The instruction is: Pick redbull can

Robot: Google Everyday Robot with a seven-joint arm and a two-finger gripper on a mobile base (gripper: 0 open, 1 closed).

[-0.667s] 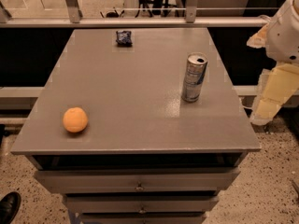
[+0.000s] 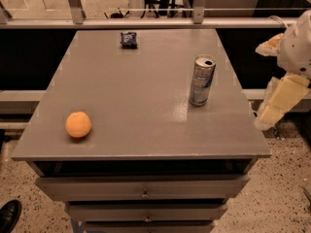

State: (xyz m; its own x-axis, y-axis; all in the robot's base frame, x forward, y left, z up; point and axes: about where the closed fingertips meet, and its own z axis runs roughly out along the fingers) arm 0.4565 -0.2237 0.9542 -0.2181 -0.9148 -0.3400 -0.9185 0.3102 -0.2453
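Hardly anything has been moved: the redbull can (image 2: 201, 80) stands ungrasped on the worktop (image 2: 136, 91); the end effector (image 2: 274, 106), wide open, is held alongside.

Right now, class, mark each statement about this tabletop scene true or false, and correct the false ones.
1. The redbull can stands upright on the table. True.
2. The pincer is closed round the can. False: it hangs beyond the table's right edge, apart from the can.
3. The orange lies near the front left corner. True.
4. The dark blue packet touches the orange. False: it lies at the far edge, well apart from it.
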